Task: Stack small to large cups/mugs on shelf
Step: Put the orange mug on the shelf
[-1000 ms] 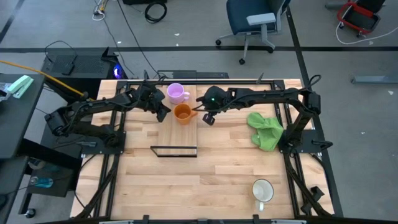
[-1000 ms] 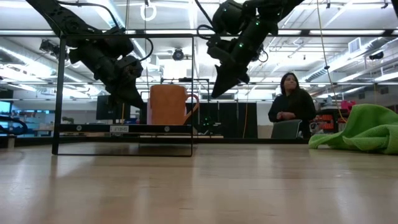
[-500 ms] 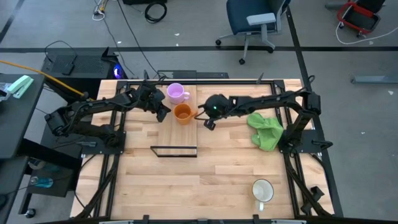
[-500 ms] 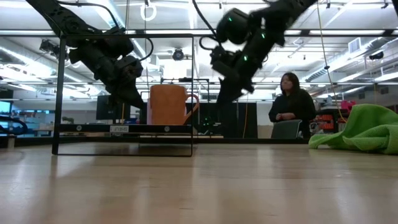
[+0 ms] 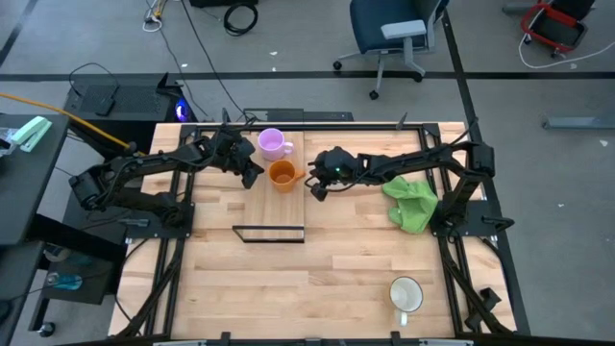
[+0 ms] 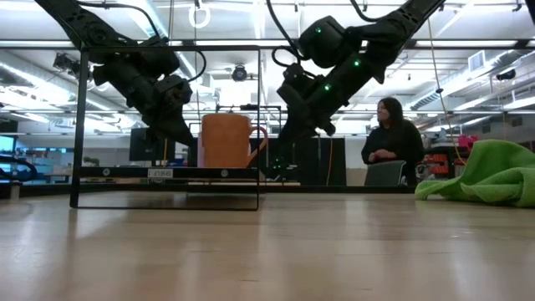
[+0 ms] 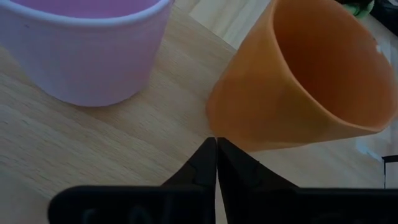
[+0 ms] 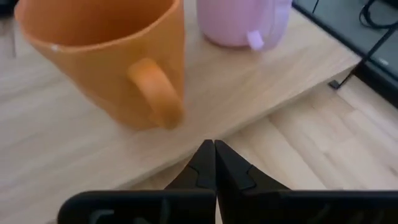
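Note:
An orange mug (image 5: 282, 174) and a light purple mug (image 5: 272, 143) stand upright on the far half of the light-wood shelf (image 5: 279, 211). The white mug (image 5: 405, 293) stands on the table at the near right. My left gripper (image 5: 254, 177) is shut, slanting down at the orange mug's left side, its tips (image 7: 216, 142) about halfway up the mug. My right gripper (image 8: 213, 144) is shut and slants down just off the shelf's right edge, below the orange mug's handle (image 8: 155, 93), touching nothing. My left gripper has its shut fingertips about halfway up the orange mug's wall (image 7: 230, 138), coming from the table's left and slanting down. I cannot tell whether they touch the mug. The mug stands with its foot on the shelf.
A green cloth (image 5: 411, 202) lies bunched at the table's right, under my right arm. The near half of the shelf, with its black end frame (image 5: 269, 231), is bare. A person (image 6: 393, 142) stands in the room beyond the table.
My right gripper has come down toward the shelf's right edge beside the orange mug's handle, and its wrist has tipped from steep to a shallower slant. It stays shut. Both mugs on the shelf have kept their places.

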Robot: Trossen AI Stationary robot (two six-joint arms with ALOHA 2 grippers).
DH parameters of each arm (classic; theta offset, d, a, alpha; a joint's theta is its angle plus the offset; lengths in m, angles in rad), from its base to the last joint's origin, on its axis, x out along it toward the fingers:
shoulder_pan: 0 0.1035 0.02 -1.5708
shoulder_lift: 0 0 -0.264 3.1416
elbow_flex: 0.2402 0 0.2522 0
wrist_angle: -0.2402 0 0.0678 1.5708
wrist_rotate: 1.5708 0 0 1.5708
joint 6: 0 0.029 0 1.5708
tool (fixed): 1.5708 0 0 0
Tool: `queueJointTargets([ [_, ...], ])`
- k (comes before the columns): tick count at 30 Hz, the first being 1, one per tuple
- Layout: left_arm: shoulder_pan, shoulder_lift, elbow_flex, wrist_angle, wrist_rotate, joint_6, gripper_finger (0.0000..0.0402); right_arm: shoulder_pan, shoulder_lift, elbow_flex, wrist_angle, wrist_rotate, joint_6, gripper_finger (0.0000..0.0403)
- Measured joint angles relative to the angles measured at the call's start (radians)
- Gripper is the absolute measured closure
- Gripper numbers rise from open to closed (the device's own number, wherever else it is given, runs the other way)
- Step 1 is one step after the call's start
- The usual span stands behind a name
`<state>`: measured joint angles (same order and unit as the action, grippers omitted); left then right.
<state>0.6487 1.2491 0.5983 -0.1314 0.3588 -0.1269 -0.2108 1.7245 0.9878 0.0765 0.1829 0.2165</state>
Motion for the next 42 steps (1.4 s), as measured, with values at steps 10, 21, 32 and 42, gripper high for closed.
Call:
queueJointTargets([
  [10, 0.0, 0.0, 0.0, 0.0, 0.0, -0.019, 0.0383, 0.007, 0.0, 0.037, 0.027, -0.024, -0.01, 0.0402],
  [21, 0.0, 0.0, 0.0, -0.032, -0.038, -0.019, 0.0387, 0.011, 0.0, 0.037, 0.038, -0.026, -0.001, 0.0403],
  [32, 0.0, 0.0, 0.0, -0.032, -0.049, -0.01, 0.0384, 0.054, 0.02, 0.038, 0.005, 0.079, 0.061, 0.0403],
  [42, 0.0, 0.0, 0.0, -0.039, -0.052, -0.016, 0.0381, 0.064, 0.026, 0.038, 0.049, 0.079, 0.103, 0.0403],
])
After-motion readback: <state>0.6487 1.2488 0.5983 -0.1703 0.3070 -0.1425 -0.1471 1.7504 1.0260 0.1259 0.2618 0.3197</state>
